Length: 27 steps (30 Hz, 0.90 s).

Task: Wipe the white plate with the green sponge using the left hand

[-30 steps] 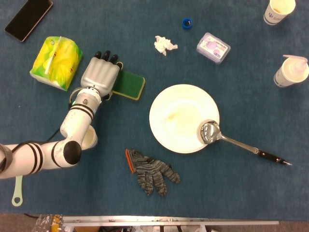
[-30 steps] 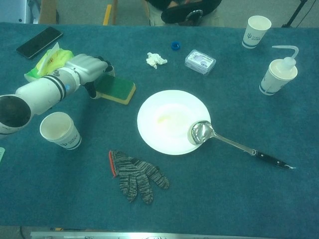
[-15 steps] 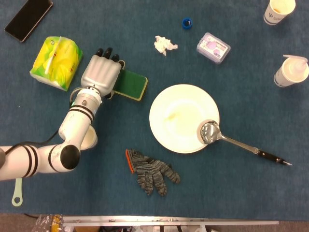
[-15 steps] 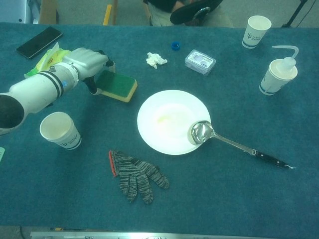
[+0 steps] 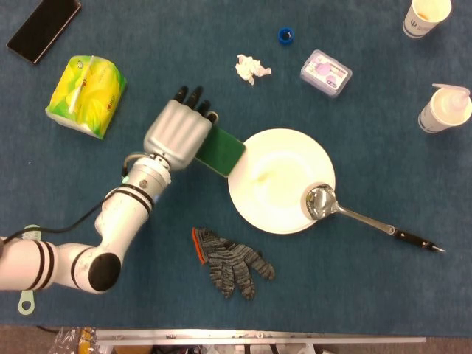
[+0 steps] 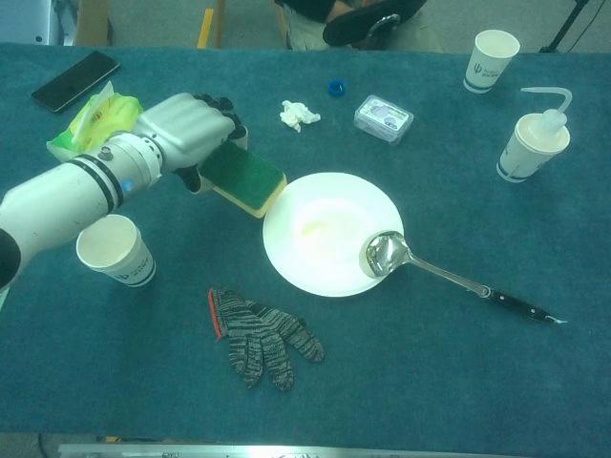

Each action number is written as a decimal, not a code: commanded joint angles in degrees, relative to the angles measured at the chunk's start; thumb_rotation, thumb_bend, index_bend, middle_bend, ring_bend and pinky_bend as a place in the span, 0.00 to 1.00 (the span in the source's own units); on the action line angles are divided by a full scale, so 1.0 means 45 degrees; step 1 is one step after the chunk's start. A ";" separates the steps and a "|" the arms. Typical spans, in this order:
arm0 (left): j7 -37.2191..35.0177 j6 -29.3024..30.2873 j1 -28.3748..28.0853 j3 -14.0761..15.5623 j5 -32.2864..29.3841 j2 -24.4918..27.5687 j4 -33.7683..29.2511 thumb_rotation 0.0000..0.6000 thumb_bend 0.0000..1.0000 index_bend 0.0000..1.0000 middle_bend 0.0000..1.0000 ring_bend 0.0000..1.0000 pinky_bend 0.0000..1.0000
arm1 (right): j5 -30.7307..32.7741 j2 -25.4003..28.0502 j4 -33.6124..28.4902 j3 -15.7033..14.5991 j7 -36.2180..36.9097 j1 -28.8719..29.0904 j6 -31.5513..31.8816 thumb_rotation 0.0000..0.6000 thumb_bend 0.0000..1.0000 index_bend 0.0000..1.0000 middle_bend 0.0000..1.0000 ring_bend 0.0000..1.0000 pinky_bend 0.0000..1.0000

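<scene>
My left hand point(image 5: 177, 134) point(image 6: 186, 131) grips the green sponge point(image 5: 223, 150) point(image 6: 242, 177), which has a yellow underside and is lifted off the cloth. The sponge hangs tilted at the left rim of the white plate point(image 5: 274, 164) point(image 6: 325, 215), its far end just over the rim. The plate carries a yellowish smear near its middle. A metal ladle point(image 5: 346, 210) point(image 6: 420, 264) rests with its bowl on the plate's right side and its handle out to the right. My right hand is in neither view.
A paper cup point(image 6: 115, 250) stands under my left forearm. A grey glove point(image 5: 230, 260) lies in front of the plate. A yellow tissue pack point(image 5: 84, 85), a phone point(image 5: 42, 27), crumpled tissue point(image 5: 251, 68), a small box point(image 5: 325, 72), a squeeze bottle point(image 5: 445, 108) and another cup point(image 5: 425, 16) ring the back.
My left hand has lifted the sponge off the cloth and carried it right, from beside the tissue pack to the plate's left rim.
</scene>
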 commanded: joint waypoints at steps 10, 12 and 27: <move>0.1127 -0.0008 -0.0544 0.0007 0.0353 -0.1143 0.0240 1.00 0.28 0.33 0.20 0.06 0.08 | 0.0093 -0.0038 0.0055 0.0043 -0.0017 0.0073 -0.0114 1.00 0.26 0.30 0.29 0.20 0.32; 0.1299 -0.0063 -0.0628 0.0051 0.0430 -0.1302 0.0363 1.00 0.28 0.33 0.20 0.06 0.08 | 0.0103 -0.0060 0.0096 0.0049 0.0019 0.0091 -0.0142 1.00 0.26 0.30 0.29 0.20 0.32; 0.2052 -0.0439 -0.0953 0.0223 0.0709 -0.2191 0.1758 1.00 0.29 0.33 0.21 0.06 0.08 | 0.0212 -0.0061 0.0319 0.0115 0.0260 0.0122 -0.0193 1.00 0.26 0.30 0.29 0.20 0.32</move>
